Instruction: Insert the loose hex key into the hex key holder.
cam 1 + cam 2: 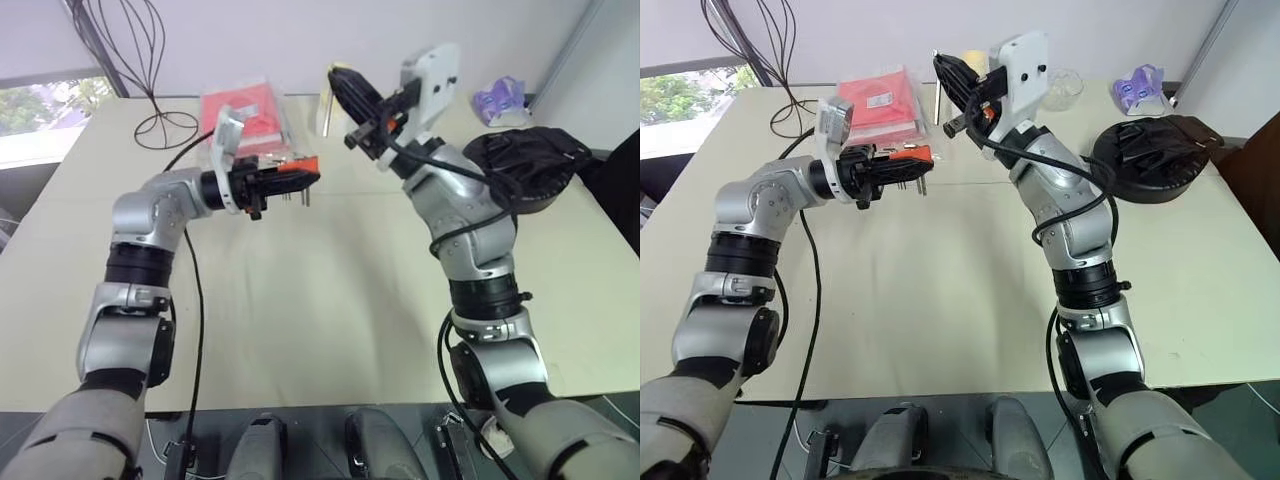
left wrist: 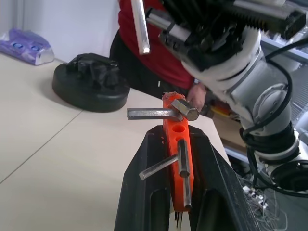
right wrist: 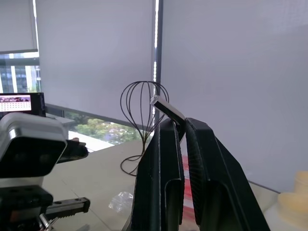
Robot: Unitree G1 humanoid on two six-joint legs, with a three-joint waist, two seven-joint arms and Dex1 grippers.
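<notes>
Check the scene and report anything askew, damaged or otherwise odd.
Nothing looks damaged or spilled. The left gripper holds the orange hex key holder above the table, its keys jutting out at different angles. The right gripper pinches the loose hex key, raised and apart from the holder.

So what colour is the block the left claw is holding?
Orange-red; the hex key holder shows best in the left wrist view, clamped in the left claw.

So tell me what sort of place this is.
Probably an office or lab set up for robot trials: a plain cream table by a window with roller blinds, odd test items such as a wire stand and a red package, and a person beside it.
</notes>
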